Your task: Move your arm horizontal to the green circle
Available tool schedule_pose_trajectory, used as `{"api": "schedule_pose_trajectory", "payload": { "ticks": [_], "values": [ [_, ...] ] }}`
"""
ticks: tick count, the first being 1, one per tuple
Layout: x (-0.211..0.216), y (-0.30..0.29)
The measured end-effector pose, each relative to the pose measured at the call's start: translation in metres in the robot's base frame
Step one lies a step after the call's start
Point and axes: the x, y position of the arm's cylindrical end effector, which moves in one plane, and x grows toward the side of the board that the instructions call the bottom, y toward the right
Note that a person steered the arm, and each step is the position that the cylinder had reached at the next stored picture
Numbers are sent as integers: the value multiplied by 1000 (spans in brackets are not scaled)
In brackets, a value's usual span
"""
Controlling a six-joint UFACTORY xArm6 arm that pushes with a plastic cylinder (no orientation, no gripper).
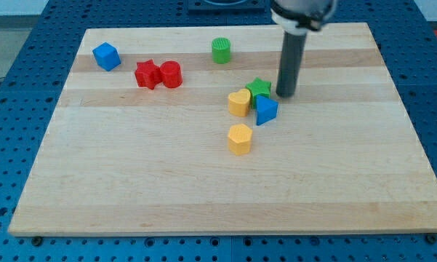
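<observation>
The green circle [221,50] is a short green cylinder near the view's top, a little left of centre on the wooden board [131,182]. My tip [285,94] is at the end of the dark rod, down and to the right of the green circle. It stands just right of the green star [259,89] and above the blue triangle [266,110]. A yellow heart-like block [239,102] touches the green star on its left.
A yellow hexagon [240,138] lies below the cluster. A red star [147,74] and a red cylinder [171,74] sit side by side at the left. A blue cube [106,56] is at the top left.
</observation>
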Motion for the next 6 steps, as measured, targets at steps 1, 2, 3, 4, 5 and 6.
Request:
{"api": "schedule_pose_trajectory", "payload": {
  "ticks": [1,2,3,4,5,6],
  "values": [
    [69,0],
    [95,-1],
    [54,25],
    [-74,14],
    [-150,-32],
    [-150,-35]
  ]
}}
